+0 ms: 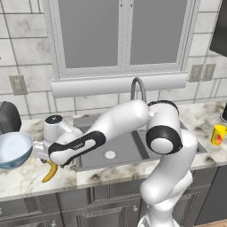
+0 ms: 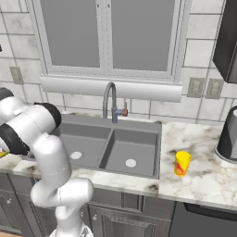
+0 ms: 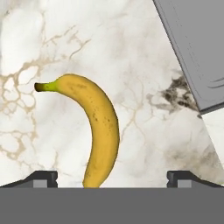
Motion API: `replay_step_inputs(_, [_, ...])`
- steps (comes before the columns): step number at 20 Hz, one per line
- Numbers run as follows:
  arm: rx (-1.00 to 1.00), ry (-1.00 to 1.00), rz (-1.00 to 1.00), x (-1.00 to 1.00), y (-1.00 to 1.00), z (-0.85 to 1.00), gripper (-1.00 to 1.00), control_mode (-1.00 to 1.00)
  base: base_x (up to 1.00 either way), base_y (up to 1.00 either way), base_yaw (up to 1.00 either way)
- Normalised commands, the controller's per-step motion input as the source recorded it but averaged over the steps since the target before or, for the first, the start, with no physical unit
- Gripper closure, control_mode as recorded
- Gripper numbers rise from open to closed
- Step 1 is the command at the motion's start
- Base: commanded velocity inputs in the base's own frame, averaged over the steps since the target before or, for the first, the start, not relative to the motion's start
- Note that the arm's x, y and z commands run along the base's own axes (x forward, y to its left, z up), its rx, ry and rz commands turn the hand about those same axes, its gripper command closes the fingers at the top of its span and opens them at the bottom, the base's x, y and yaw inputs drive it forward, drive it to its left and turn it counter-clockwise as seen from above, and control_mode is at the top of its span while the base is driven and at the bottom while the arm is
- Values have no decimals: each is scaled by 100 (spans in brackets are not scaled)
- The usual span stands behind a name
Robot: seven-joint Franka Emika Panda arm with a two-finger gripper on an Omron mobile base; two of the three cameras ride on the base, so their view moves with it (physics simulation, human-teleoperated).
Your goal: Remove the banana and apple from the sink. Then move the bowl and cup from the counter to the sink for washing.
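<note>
The yellow banana (image 3: 103, 131) lies on the white marble counter (image 3: 144, 87) just left of the dark grey sink (image 1: 124, 150), whose corner (image 3: 197, 48) reaches into the hand view. Directly above the banana (image 1: 50, 170) my gripper (image 1: 48, 160) hangs open; its fingertips (image 3: 41, 177) stand wide on either side of the fruit's lower end and hold nothing. The pale blue bowl (image 1: 13, 148) rests at the counter's left end, close to my hand. On the counter right of the sink (image 2: 111, 148) stands the yellow cup (image 2: 181, 163), also visible as (image 1: 218, 134). The apple is out of view.
A curved grey faucet (image 2: 110, 99) rises behind the sink. A dark round appliance (image 1: 8, 117) sits behind the bowl, and another dark vessel (image 2: 229, 134) stands at the far right of the counter. My own arm spans the left basin.
</note>
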Motion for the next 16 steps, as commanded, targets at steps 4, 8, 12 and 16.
replay_step_inputs(4, [0, 0, 0, -8, -15, 20, -100, -100, 0, 0, 0])
replay_step_inputs(8, [0, 0, 0, -6, -10, 20, -100, -100, 0, 0, 0])
replay_step_inputs(12, [0, 0, 0, -5, -4, 23, -100, -100, 0, 0, 0])
replay_step_inputs(16, [0, 0, 0, -4, 0, 27, -100, -100, 0, 0, 0])
